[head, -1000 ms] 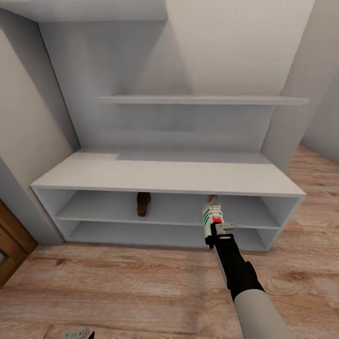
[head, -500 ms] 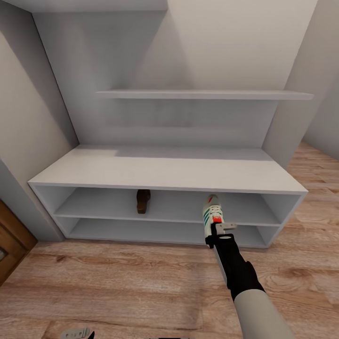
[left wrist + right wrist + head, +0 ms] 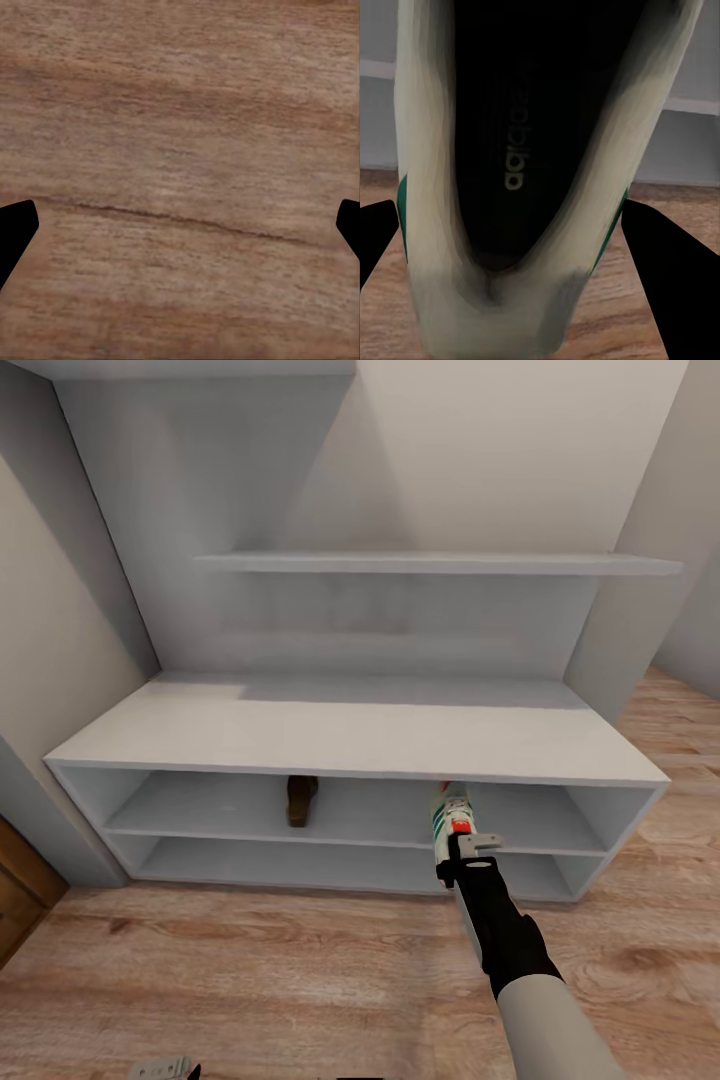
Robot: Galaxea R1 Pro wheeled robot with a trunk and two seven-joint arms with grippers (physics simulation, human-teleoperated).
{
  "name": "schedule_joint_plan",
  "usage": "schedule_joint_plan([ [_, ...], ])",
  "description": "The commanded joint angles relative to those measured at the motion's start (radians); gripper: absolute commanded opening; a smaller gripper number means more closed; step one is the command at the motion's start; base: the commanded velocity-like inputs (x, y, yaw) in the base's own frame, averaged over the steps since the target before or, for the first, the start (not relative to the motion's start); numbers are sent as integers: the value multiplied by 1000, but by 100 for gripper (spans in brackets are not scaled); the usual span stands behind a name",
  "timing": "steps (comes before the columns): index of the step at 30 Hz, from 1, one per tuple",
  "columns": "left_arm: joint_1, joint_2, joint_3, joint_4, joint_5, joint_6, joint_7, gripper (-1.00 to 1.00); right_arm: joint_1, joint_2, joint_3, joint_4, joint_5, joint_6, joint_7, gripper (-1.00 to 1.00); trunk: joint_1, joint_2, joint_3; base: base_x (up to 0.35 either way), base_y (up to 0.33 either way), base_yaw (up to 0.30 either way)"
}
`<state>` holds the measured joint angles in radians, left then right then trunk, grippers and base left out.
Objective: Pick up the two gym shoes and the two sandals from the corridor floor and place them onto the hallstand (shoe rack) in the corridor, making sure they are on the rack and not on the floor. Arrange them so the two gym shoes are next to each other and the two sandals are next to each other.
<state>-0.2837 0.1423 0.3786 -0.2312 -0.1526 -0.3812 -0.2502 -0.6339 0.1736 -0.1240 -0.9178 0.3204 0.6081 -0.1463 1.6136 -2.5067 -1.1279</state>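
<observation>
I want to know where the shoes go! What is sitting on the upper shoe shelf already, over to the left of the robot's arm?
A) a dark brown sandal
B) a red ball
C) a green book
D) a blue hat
A: the head view shows a dark brown sandal on the upper open shelf of the hallstand, apart from the gym shoe that the right gripper holds at the shelf's front.

Head looks down at hallstand (image 3: 350,735); wrists close, perhaps floorward.
</observation>
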Motion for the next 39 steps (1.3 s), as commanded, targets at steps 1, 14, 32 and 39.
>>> schedule_joint_plan([
  [1,-1,0,9,0,-10,-4,-4,100,0,1,-2,-1,2,4,0,-100,0,0,-1,46,0,0],
  [14,-1,-1,8,1,-10,-4,-4,100,-1,1,-2,-2,2,4,-1,-100,0,0,-1,194,0,0],
  [32,-1,-1,8,1,-10,-4,-4,100,-1,1,-2,-2,2,4,0,-100,0,0,-1,153,17,0],
  [39,0,-1,8,1,-10,-4,-4,100,-1,1,-3,-2,2,4,0,-100,0,0,-1,135,26,0],
])
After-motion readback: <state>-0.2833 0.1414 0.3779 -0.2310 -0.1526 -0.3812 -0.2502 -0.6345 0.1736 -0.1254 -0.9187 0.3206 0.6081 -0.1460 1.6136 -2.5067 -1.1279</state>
